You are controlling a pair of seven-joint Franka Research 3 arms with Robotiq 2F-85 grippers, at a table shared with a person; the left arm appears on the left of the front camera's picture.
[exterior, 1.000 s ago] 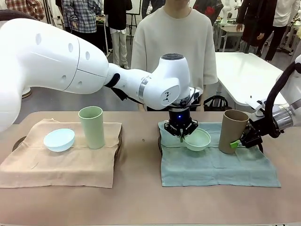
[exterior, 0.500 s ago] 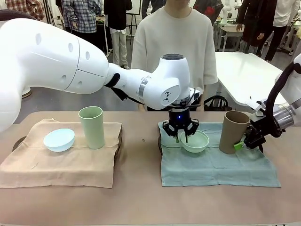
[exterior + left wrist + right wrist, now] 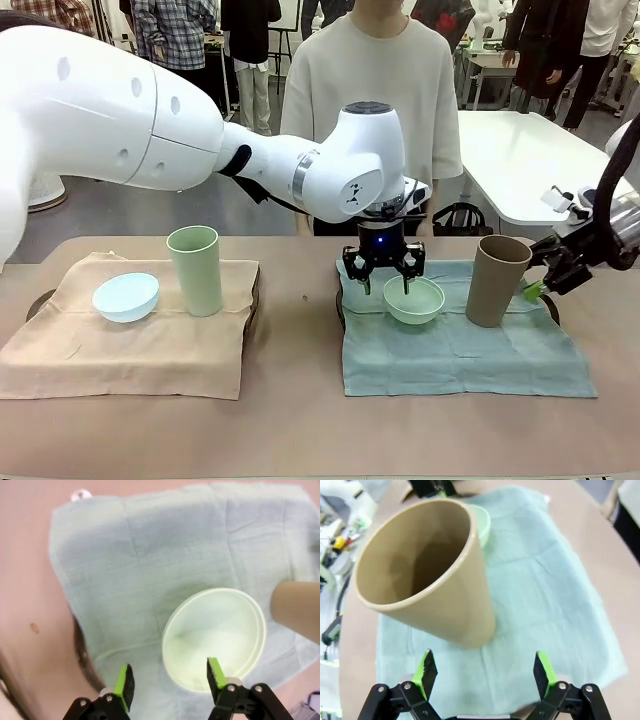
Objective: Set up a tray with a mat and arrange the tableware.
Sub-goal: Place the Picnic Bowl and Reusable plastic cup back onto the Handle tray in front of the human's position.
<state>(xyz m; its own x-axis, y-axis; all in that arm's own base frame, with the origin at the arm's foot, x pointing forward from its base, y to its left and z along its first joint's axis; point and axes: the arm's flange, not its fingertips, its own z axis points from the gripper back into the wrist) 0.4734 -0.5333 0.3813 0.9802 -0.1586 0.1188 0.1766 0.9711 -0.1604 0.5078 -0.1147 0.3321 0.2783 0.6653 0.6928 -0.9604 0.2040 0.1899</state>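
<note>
1. Mint green bowl [image 3: 414,299] resting upright on the pale teal cloth mat [image 3: 455,345], right half of the tabletop [image 3: 300,420], near the mat's far left part.
2. Left gripper [image 3: 384,276] hovering just above the bowl's near-left rim, fingers [image 3: 124,680] apart, nothing between them; in the left wrist view one pad over the bowl's edge, the other over the mat.
3. Tan brown cup [image 3: 497,280] standing upright on the same mat, just right of the bowl, not touching it.
4. Right gripper [image 3: 540,287] just right of the tan cup, clear of it, fingers [image 3: 426,669] spread wide and empty; in the right wrist view the cup's base above and between the pads.
5. Light green cup [image 3: 194,270] upright on the beige cloth mat [image 3: 130,345], left half of the tabletop.
6. Pale blue bowl [image 3: 126,297] just left of the light green cup, upright, on the beige mat.
7. Dark tray edge [image 3: 339,305] peeking out under the teal mat's left side.
8. Person in a cream top [image 3: 375,90] standing at the far side, behind the left arm.
</note>
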